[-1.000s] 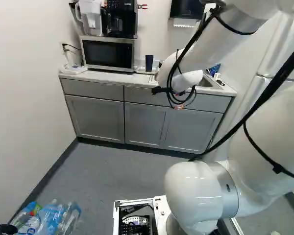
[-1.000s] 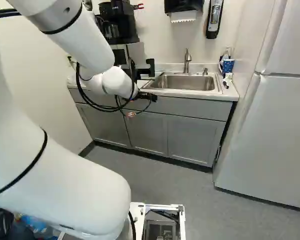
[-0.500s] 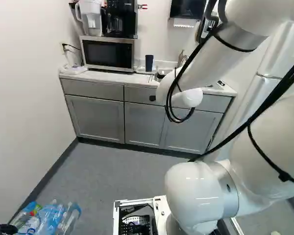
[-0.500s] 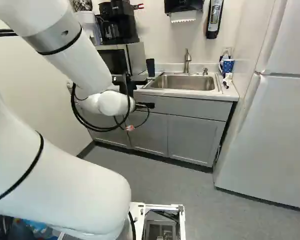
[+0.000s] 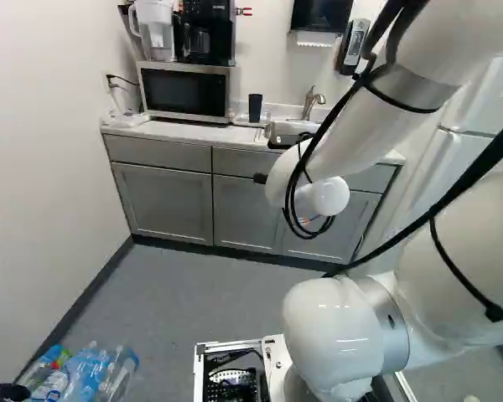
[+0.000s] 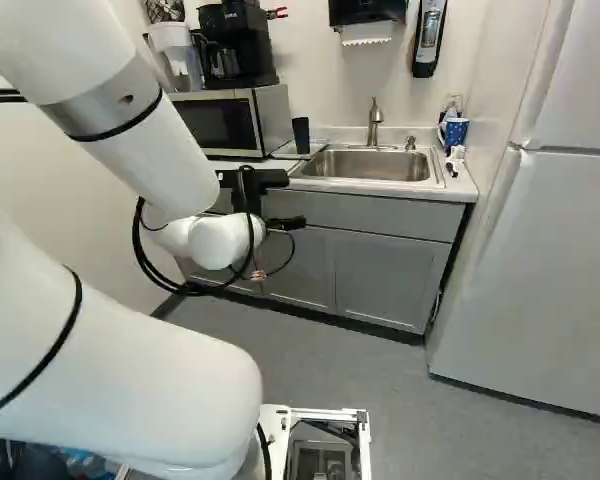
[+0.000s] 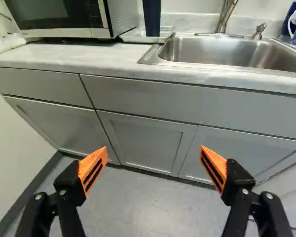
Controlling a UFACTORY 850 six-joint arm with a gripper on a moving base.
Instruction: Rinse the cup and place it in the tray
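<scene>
Cup (image 5: 255, 107) upright on the tray (image 5: 240, 121) at the back of the left base view, folks: one cup, one tray, both on the one bench (image 5: 168, 130), right beside the single microwave (image 5: 184, 91)!

Over to the right base view: one sink (image 6: 365, 165), one faucet (image 6: 375, 124), and one patterned mug (image 6: 457, 131) at the sink's far side. The one arm (image 6: 145, 135) hangs short of the bench.

Wrist view now, and the end effector (image 7: 154, 151) is spread wide, nothing in its grasp, two orange pads facing each other over bare air. The cup is well ahead, beyond the bench edge. Looks like the placing step is done, though whether the cup is rinsed, I can't tell. If so, the next move calls for drawing the arm clear, leaving that cup untouched.
</scene>
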